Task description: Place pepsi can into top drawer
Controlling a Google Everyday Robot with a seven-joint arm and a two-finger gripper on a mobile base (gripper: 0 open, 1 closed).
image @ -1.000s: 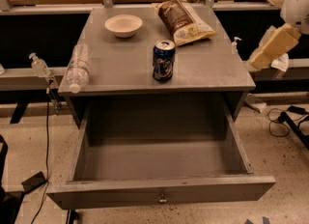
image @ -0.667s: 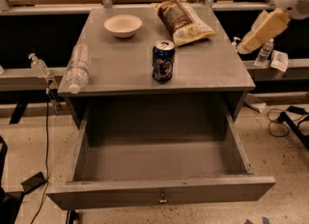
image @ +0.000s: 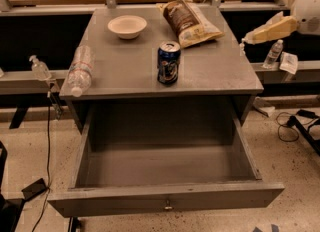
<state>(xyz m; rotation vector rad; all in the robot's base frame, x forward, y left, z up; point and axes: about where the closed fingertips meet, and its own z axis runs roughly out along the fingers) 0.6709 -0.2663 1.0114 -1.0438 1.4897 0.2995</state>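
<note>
The pepsi can [image: 168, 63], dark blue with a silver top, stands upright near the front middle of the grey cabinet top [image: 210, 71]. The top drawer [image: 165, 201] is pulled fully out below it, and its inside holds nothing. My gripper [image: 246, 40] reaches in from the upper right on a cream arm. It hangs just off the cabinet's right edge, well to the right of the can and apart from it.
A white bowl [image: 127, 26] and a brown chip bag [image: 188, 22] sit at the back of the cabinet top. A clear water bottle [image: 80, 70] lies at the left edge. Cables [image: 292, 126] lie on the floor at right.
My arm and gripper have swung left, from beside the cabinet's right side toward its right edge. The can and drawer have not moved.
</note>
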